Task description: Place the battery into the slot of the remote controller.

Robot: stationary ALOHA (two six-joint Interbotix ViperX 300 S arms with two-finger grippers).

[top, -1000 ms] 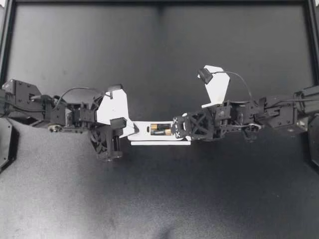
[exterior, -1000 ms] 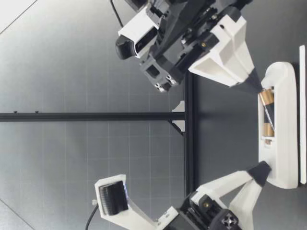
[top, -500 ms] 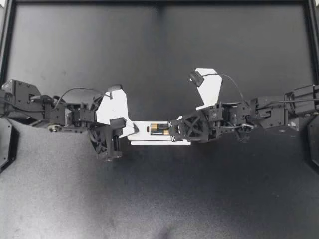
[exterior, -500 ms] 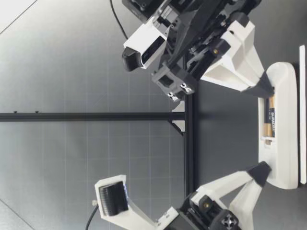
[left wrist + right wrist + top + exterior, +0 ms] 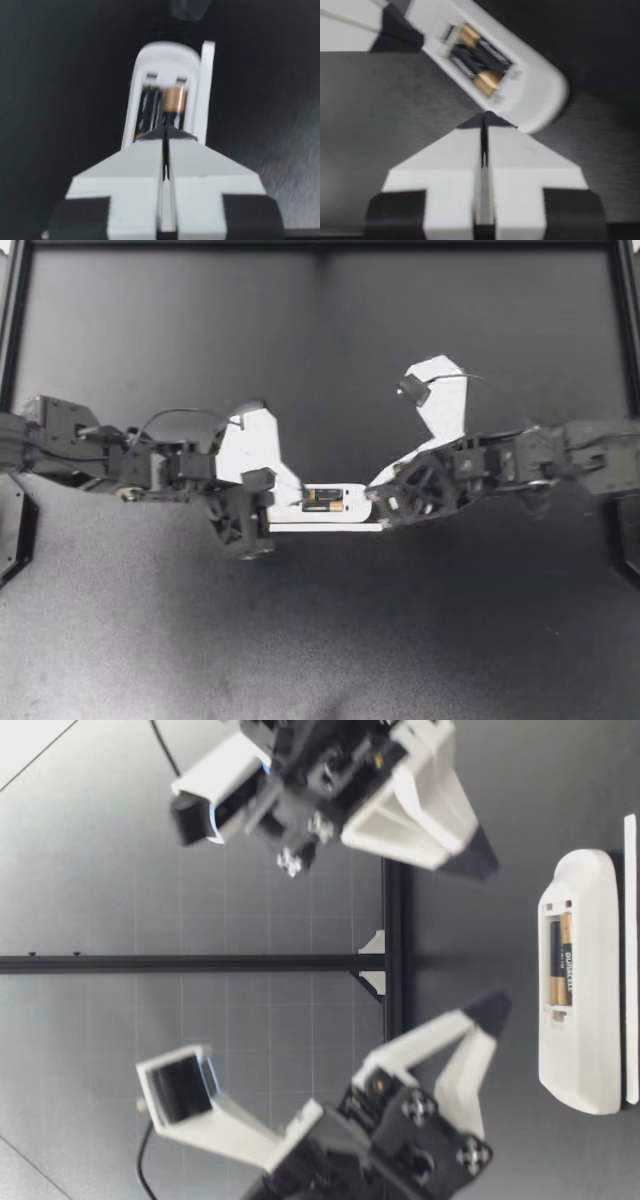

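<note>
The white remote lies back-up on the black table, its slot open with two batteries lying flat side by side. My left gripper hangs shut and empty over one end of the remote, my right gripper shut and empty over the other. In the low view both the right gripper and the left gripper are raised above the remote, touching nothing. The left wrist view has the batteries just ahead of the gripper. The right wrist view shows its gripper short of the remote.
A thin white cover strip lies flat alongside the remote, also seen in the low view as a strip beside it. A black frame rail borders the table's far edge. Dark matting covers the rest.
The right gripper's tip has pulled off the battery, which now lies flat in the slot. The left gripper has moved inward over the remote's end. Both grippers have risen.
</note>
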